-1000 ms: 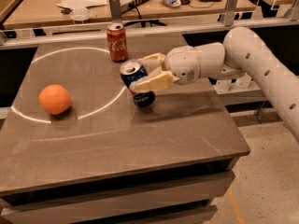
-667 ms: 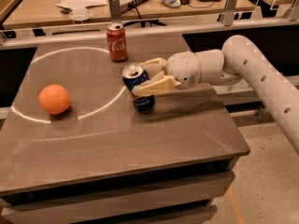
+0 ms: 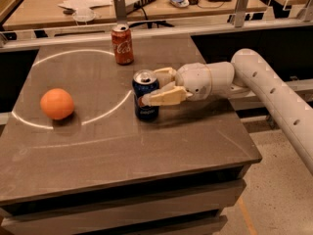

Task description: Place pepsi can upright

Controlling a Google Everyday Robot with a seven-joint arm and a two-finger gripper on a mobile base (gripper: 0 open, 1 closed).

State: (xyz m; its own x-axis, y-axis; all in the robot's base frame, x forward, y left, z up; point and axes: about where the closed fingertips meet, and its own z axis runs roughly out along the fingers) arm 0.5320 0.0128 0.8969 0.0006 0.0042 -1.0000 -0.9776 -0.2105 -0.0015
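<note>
The pepsi can (image 3: 145, 95), dark blue with a silver top, stands upright on the grey table (image 3: 122, 151) near its middle. My gripper (image 3: 156, 86) reaches in from the right and its two cream fingers (image 3: 164, 97) lie on either side of the can, opening around its upper half. The white arm (image 3: 274, 92) stretches away to the right edge of the view.
A red Coca-Cola can (image 3: 122, 44) stands upright at the back of the table. An orange (image 3: 57, 103) lies at the left. A pale ring is marked on the tabletop. A cluttered desk stands behind the table.
The pepsi can was tilted in my gripper; it has turned upright and now rests with its base on the table. The gripper has rotated with it.
</note>
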